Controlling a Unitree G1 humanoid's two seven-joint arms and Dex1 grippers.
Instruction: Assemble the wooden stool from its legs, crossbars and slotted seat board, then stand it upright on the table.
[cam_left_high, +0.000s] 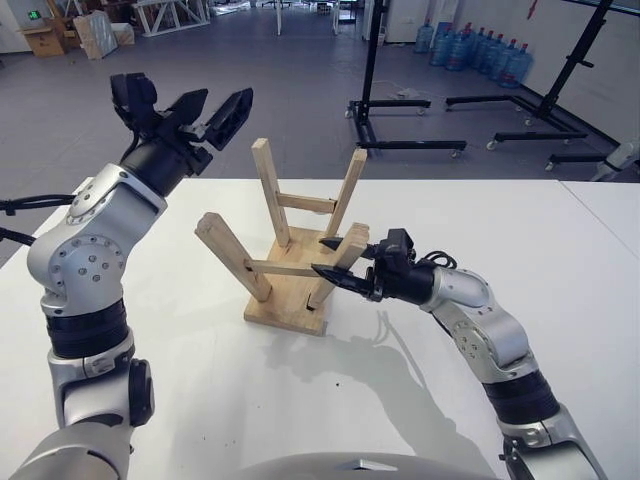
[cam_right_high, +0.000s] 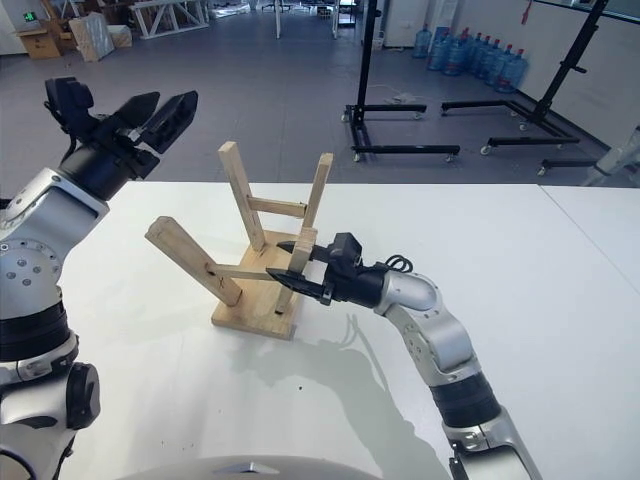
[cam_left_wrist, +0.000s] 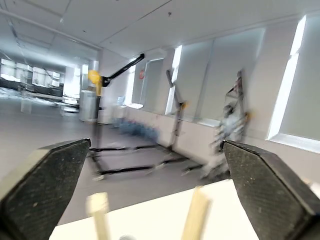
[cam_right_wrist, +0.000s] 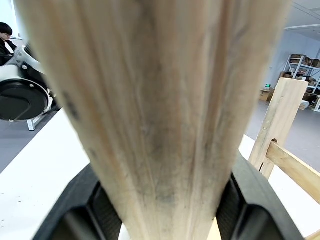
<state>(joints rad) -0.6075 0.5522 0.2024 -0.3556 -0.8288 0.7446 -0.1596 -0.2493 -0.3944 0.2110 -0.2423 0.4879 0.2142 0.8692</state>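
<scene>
Four legs (cam_left_high: 270, 190), two crossbars (cam_left_high: 305, 203), one seat board (cam_left_high: 283, 306); right pincer (cam_left_high: 320, 256) pinches one leg (cam_right_wrist: 160, 125), left pincer (cam_left_high: 222, 98) spread.

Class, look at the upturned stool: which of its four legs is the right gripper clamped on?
The near leg on the robot's right side. The right gripper is closed around it, while the other three stand untouched.

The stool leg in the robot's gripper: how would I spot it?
On the white table, an upside-down wooden stool rests on its seat board. The held leg is the near one on the robot's right. Alone among the four, it sits between the black fingers of the right gripper.
</scene>
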